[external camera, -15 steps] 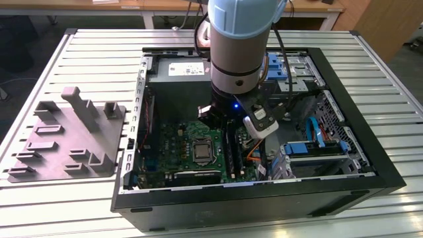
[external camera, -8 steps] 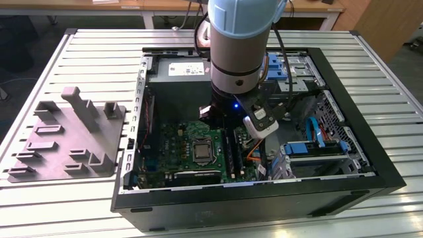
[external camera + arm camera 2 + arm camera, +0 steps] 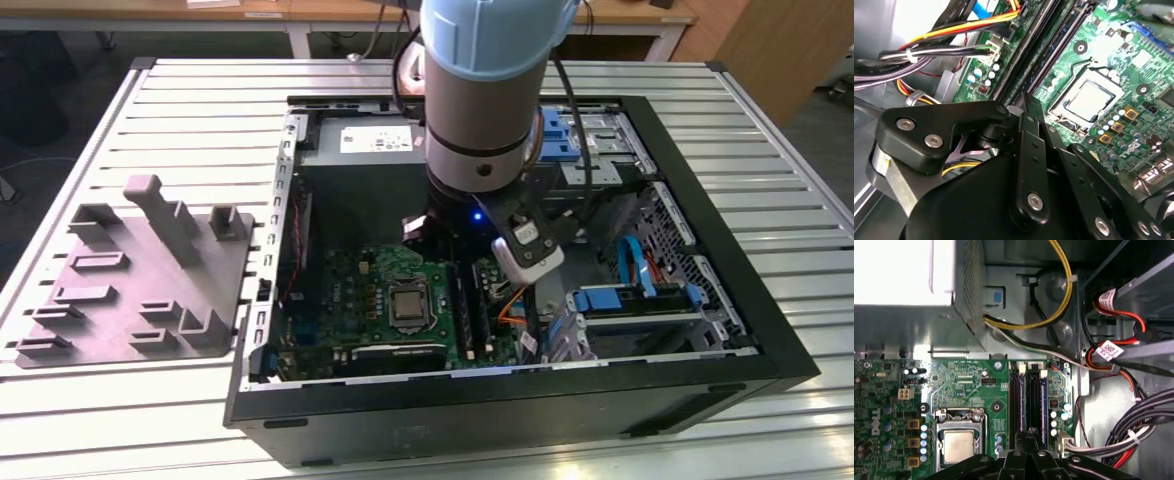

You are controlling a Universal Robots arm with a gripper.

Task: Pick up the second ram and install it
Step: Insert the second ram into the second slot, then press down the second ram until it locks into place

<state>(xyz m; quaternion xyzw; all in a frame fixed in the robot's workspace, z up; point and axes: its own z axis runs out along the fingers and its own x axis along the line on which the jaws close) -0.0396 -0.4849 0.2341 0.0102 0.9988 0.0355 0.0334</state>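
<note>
My black metal gripper (image 3: 1024, 102) is down over the long black slots (image 3: 1015, 405). Its flat fingers (image 3: 1030, 145) look pressed together. The ram (image 3: 1027, 400), a thin dark blue stick, stands in a slot right under the tips. Past it are the bumpy green board (image 3: 969, 385), the black case (image 3: 507, 400) and a grey plastic tray (image 3: 134, 290).

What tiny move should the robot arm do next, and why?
Probably a slow, straight press down. In the first wrist view the gripper sits right over the long black slots on the green motherboard, in line with a thin dark blue-green memory stick standing in one slot. I cannot tell whether that stick is fully clicked in, so a gentle push seems safest.
</note>
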